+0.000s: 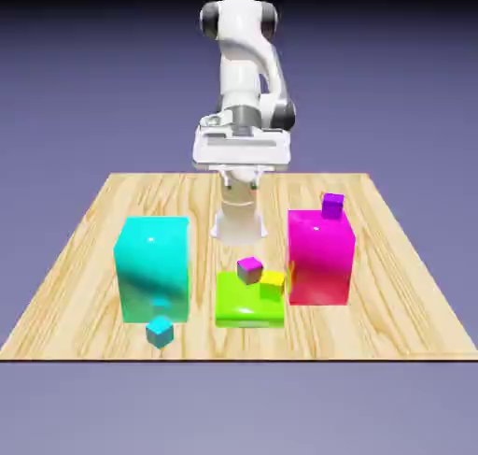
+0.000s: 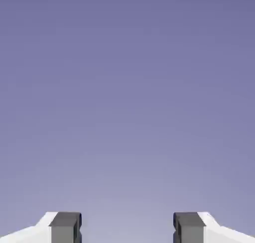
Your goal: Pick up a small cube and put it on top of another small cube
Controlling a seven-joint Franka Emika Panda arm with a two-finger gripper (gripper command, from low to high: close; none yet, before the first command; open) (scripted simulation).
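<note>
The tiny rigid teal cube (image 1: 160,331) near the table's (image 1: 411,294) front edge looks light; the gripper's (image 2: 127,227) parted, empty jaws should pinch opposite flat faces.

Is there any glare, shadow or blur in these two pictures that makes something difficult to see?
Exterior view: sharp; a pale sheen lies on the large cyan block and the magenta block, and the small teal cube stays distinct. Hand view: only flat blue-violet backdrop, brighter toward the bottom; the open pincer shows crisp grey fingertips, with nothing between them.
</note>
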